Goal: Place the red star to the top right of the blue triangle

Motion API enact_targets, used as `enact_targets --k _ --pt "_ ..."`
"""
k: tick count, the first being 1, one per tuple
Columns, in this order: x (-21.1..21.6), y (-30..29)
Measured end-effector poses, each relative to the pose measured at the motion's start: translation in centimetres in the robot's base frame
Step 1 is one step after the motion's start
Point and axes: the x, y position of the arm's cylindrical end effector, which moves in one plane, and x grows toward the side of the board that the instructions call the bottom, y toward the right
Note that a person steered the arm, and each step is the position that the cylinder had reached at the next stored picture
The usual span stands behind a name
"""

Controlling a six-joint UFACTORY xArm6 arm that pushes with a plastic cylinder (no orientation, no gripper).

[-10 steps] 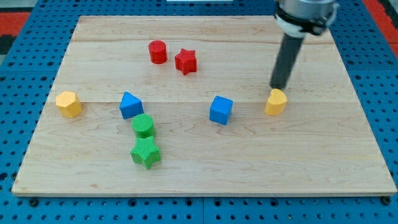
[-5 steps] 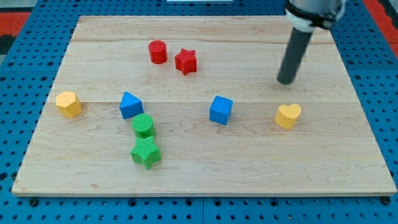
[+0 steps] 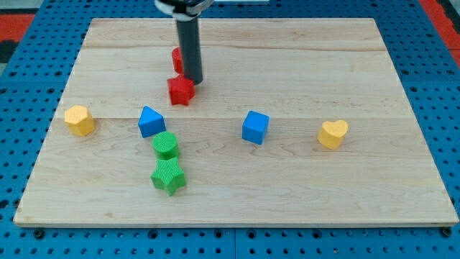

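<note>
Desk (image 3: 302, 187): pale wood.
Red star (image 3: 180, 90): light, rigid; push its flank.
My tip (image 3: 194, 81): touching star's upper-right.
Blue triangle (image 3: 151, 121): lower-left.
Pincer: none fitted.

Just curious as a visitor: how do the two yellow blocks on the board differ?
The yellow heart sits toward the view's right, beside the blue cube; the yellow block sits at the view's left edge, near the blue triangle. The first is heart-shaped, the second blunter, roughly hexagonal. Both lie far from my tip.

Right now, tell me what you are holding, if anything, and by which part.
Nothing is held; I have no gripper. My tip rests against the upper right side of the red star, which lies up and right of the blue triangle.
</note>
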Motion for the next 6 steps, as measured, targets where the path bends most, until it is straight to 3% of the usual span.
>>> enact_targets --k 1,2,4,6 --pt "-1.0 0.1" --pt "-1.8 -8.1" --pt "0.9 -2.3" --pt "3.3 -3.4"
